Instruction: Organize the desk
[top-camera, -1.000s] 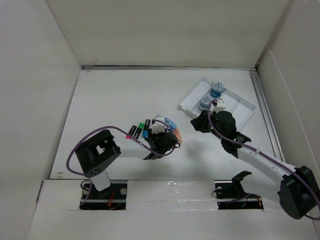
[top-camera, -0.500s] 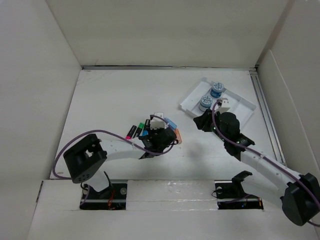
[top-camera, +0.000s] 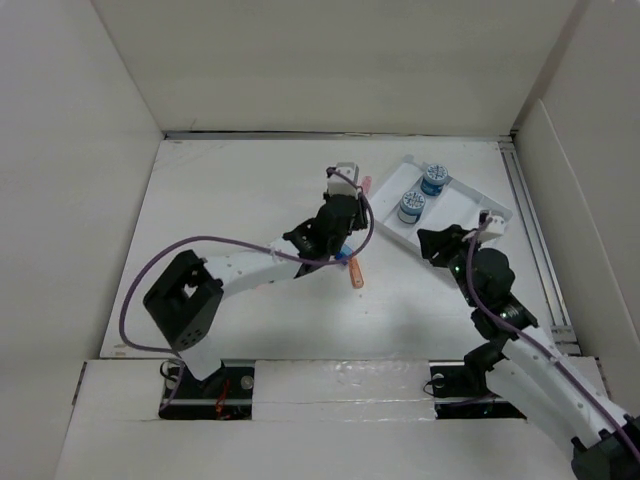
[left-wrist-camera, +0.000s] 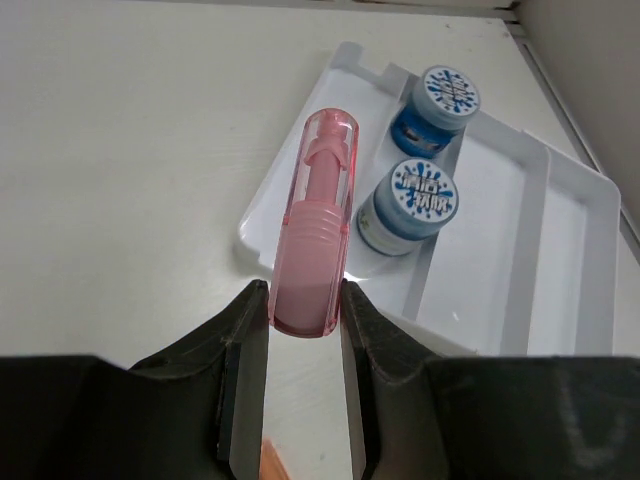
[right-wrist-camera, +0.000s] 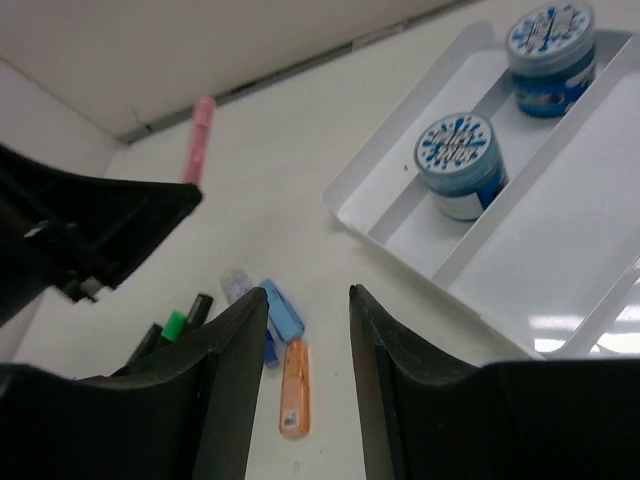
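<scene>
Grip first: your left jaws are closed on a pink marker (left-wrist-camera: 312, 230), pinching its lower end between both fingers (left-wrist-camera: 240, 350) so that the clear-pink end points straight out ahead of them. Just ahead of those jaws, and running off to their right, lies the white tray (left-wrist-camera: 560, 175). In the wrist view the marker's tip overlaps the tray's near-left rim. Two blue-lidded jars (left-wrist-camera: 422, 195) stand in one narrow compartment of the tray, one behind the other, to the right of the marker's tip.

Your right jaws stand apart with nothing between them. Ahead of them and to the right you see the same tray (right-wrist-camera: 400, 235) with both jars (right-wrist-camera: 458, 150). Down on the surface (right-wrist-camera: 330, 150), in line with the gap between those jaws, lies an orange item (right-wrist-camera: 293, 400), with a blue item (right-wrist-camera: 283, 312) just beyond it. A green-capped marker (right-wrist-camera: 175, 325) sits a little to the left of these. Farther ahead on the left, the pink marker (right-wrist-camera: 203, 140) shows held up off the surface.

From above, the surface (top-camera: 230, 200) spreads beneath both jaws, walled by tall white panels, with the tray (top-camera: 480, 205) beyond your right jaws.
</scene>
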